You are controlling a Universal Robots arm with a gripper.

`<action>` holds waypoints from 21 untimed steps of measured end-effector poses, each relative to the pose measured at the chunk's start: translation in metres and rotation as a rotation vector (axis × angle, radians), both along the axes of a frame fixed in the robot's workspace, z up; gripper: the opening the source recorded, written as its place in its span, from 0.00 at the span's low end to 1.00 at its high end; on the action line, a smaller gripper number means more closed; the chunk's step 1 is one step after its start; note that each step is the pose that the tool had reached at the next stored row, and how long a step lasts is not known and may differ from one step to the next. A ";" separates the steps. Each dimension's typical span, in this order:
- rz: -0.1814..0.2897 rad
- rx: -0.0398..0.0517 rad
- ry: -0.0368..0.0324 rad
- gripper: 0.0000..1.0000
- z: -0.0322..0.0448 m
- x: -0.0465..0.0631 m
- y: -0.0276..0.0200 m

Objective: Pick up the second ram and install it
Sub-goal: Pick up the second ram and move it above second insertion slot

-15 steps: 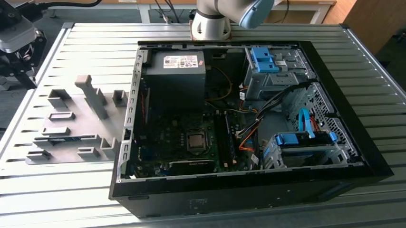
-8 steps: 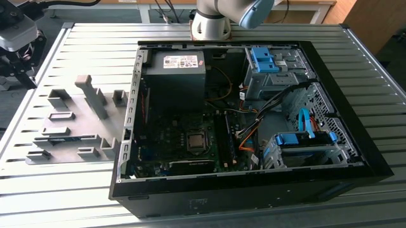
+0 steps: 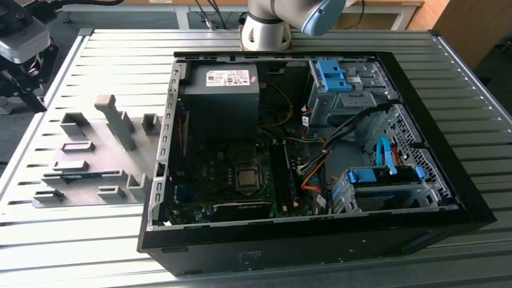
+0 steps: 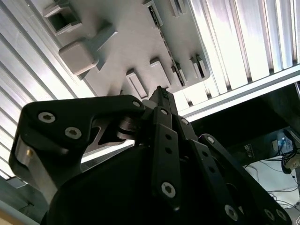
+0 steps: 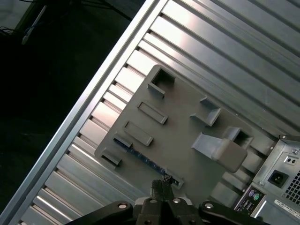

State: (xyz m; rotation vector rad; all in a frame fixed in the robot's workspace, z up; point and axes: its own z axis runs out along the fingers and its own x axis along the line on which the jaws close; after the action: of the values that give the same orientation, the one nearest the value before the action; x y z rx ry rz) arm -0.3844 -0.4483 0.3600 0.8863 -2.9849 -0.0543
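Open computer case (image 3: 320, 246) on a slatted metal table (image 3: 104, 240), with a grey fixture plate (image 3: 108, 150) at nine o'clock of the case in the exterior view.

**Hidden or unclear.** The arm (image 3: 268, 27) stands at twelve o'clock of the case and is cut off by the frame edge just above its base joint. The plate's far corner lies behind the case wall. The dark motherboard slots (image 3: 282, 174) near the case's centre are in shadow, so it cannot be told whether a stick already sits in them. In both wrist views the pincer's black linkage covers the near part of the plate and table.

**Task object.** The second ram (image 5: 140, 157) lies along one edge of the plate as a thin blue-green strip, held between low grey blocks. In the exterior view it appears as a short bluish line (image 3: 80, 176) at about seven o'clock on the plate, well apart from the case. Its chips and label are too small to make out.

**Pincer.** The gripper (image 5: 161, 187) hangs above the plate, clear of it, with its tips over the ram's edge of the plate. In both wrist views the two fingertips (image 4: 159, 93) are pressed together. Nothing is pinched between them, and they touch neither ram nor fixture.
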 end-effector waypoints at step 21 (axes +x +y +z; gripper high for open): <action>0.096 0.0000 0.0000 0.11 0.0000 0.000 0.0005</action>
State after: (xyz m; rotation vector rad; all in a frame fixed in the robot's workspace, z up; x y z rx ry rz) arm -0.3844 -0.4478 0.3600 1.0276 -2.9376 -0.0522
